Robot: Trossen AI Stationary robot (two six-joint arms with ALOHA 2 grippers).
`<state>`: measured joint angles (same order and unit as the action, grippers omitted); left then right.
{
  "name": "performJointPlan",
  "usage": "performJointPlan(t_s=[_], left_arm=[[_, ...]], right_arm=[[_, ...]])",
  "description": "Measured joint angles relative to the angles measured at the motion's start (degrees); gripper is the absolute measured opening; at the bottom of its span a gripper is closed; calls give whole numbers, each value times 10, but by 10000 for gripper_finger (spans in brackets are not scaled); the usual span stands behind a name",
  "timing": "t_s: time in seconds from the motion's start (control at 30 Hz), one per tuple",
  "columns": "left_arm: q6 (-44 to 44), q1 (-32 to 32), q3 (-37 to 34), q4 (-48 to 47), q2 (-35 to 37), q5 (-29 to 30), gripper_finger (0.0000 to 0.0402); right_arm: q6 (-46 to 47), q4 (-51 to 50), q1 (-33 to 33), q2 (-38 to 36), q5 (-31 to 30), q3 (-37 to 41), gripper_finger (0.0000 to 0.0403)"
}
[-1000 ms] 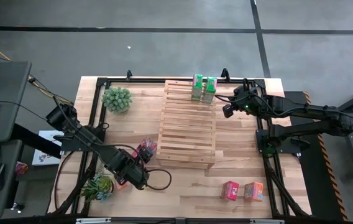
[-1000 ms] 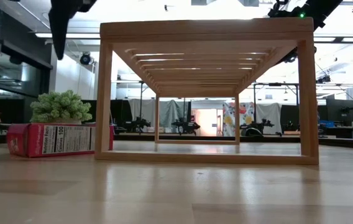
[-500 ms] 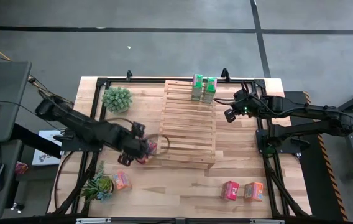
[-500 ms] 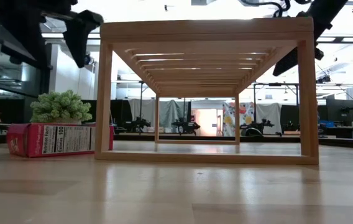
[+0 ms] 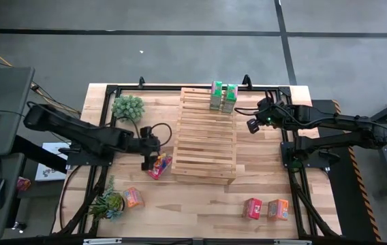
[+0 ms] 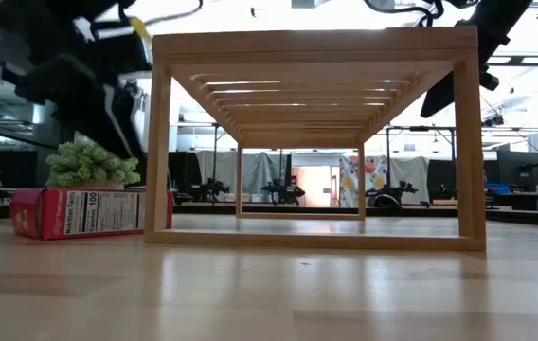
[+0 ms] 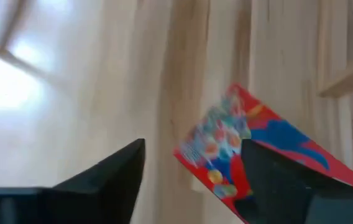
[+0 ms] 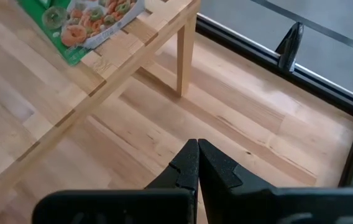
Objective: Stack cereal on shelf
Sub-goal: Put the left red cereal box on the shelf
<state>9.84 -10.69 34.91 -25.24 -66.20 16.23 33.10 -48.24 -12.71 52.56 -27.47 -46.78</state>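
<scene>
While your left gripper (image 5: 154, 160) hangs released over the red box (image 5: 159, 167) lying left of centre by the shelf (image 5: 204, 136), straddle it squarely before squeezing. Farther right, the right gripper (image 5: 252, 125) waits clenched. A second ago, the left arm was lower left.

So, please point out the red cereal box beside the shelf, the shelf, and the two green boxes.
red cereal box (image 5: 159, 165): high view, its top face.
shelf (image 5: 204, 146): high view, a middle slat.
green boxes (image 5: 223, 96): high view, between the pair's tops.
</scene>
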Motion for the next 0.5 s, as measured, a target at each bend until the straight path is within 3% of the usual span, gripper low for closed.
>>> performJointPlan(t_s=[0.1, 0.27, 0.5], left_arm=[[11, 6, 0, 14, -23, -52, 179], [19, 5, 2, 58, -49, -133, 22], [15, 5, 1, 43, -89, -158, 3]], right_arm=[[2, 1, 0, 0, -11, 0, 0], [2, 5, 0, 0, -19, 0, 0], [5, 5, 0, 0, -19, 0, 0]])
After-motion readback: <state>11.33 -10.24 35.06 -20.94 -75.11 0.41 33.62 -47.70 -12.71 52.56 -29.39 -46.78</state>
